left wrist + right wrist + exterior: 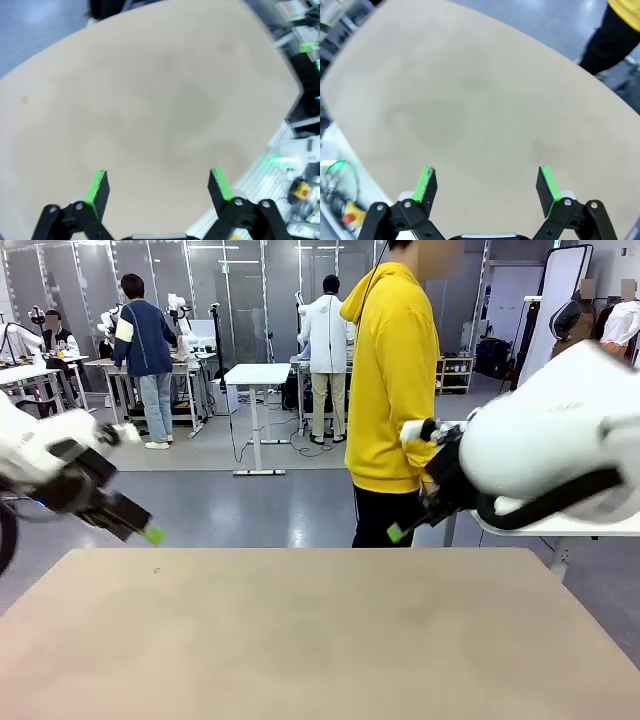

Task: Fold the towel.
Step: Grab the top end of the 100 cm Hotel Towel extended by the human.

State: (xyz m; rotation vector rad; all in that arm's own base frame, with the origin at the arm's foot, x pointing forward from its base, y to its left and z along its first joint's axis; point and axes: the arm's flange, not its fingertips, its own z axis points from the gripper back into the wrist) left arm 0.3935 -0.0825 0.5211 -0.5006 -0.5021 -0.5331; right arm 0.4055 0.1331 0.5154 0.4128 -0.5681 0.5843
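Counter [320,640] smooth, flat and tan. Above it, left end effector [158,175], black and green, wide open; right end effector [486,172] open too.

Desk [320,640]: matt beige, smooth, faintly mottled. Right arm shell [560,435]: glossy white plastic. Fingers [101,192]: matt black, green pads.

text: none legible | labels: none | numbers: none
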